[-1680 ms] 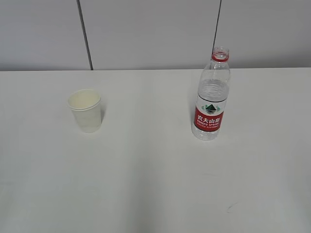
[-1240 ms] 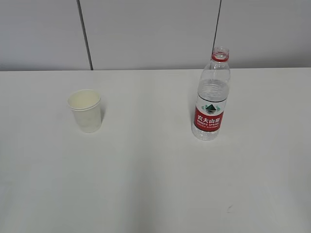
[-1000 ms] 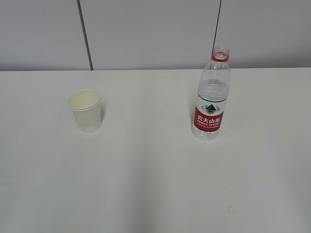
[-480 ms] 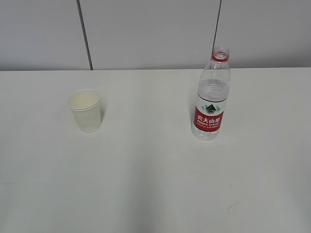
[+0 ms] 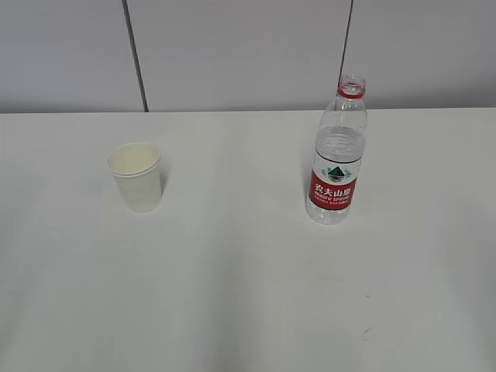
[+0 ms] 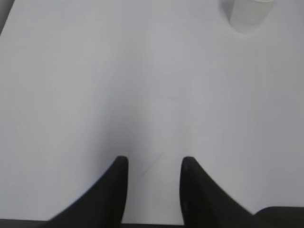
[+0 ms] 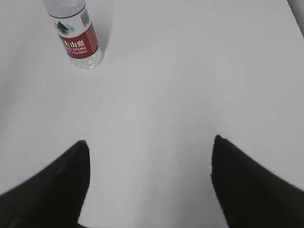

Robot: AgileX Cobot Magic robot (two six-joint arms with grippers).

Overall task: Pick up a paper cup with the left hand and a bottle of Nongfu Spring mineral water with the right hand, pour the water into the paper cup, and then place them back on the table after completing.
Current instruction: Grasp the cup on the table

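A white paper cup (image 5: 137, 176) stands upright on the left of the white table (image 5: 232, 279); its lower part shows at the top right of the left wrist view (image 6: 247, 14). The uncapped Nongfu Spring bottle (image 5: 336, 155), red-labelled and holding clear water, stands on the right; it sits at the top left of the right wrist view (image 7: 76, 35). My left gripper (image 6: 154, 161) is open, well short of the cup, nothing between its fingers. Far back from the bottle, my right gripper (image 7: 149, 140) is wide open and empty. Neither arm appears in the exterior view.
A grey panelled wall (image 5: 232, 54) with two dark seams rises behind the table's far edge. A faint small scratch mark (image 5: 366, 333) lies on the tabletop near the front right.
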